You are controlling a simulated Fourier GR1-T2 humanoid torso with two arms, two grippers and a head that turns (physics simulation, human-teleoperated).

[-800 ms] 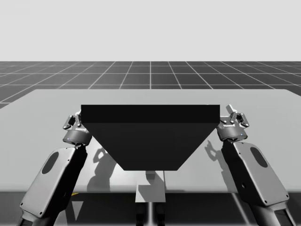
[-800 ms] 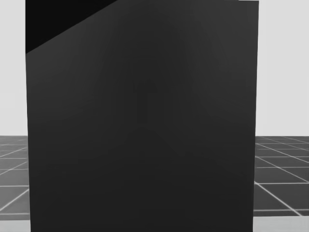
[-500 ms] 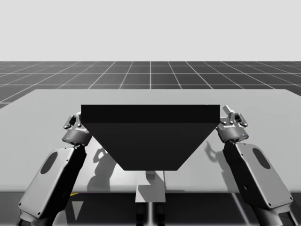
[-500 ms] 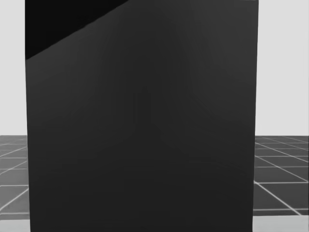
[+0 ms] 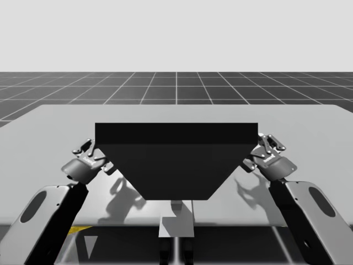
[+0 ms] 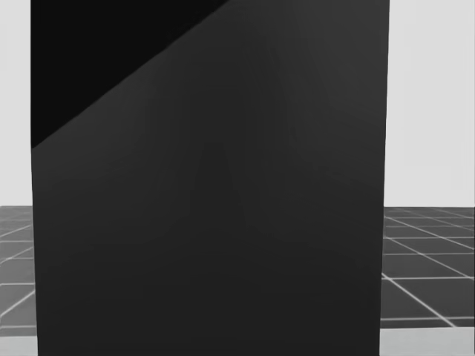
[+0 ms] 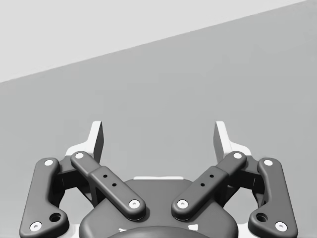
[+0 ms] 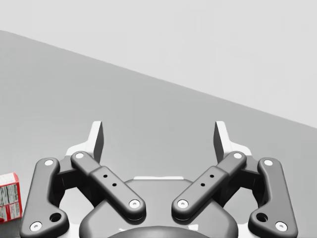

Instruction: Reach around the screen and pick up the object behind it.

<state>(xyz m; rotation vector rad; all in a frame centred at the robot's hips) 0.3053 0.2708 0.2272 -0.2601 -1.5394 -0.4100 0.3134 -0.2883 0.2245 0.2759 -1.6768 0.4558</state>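
Red-and-white box, long axis untellable, beside wide-open, empty right end effector.

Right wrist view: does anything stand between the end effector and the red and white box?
Nothing visible does. The red and white box sits on the table beside my open right end effector, off to one side, not between its fingers.
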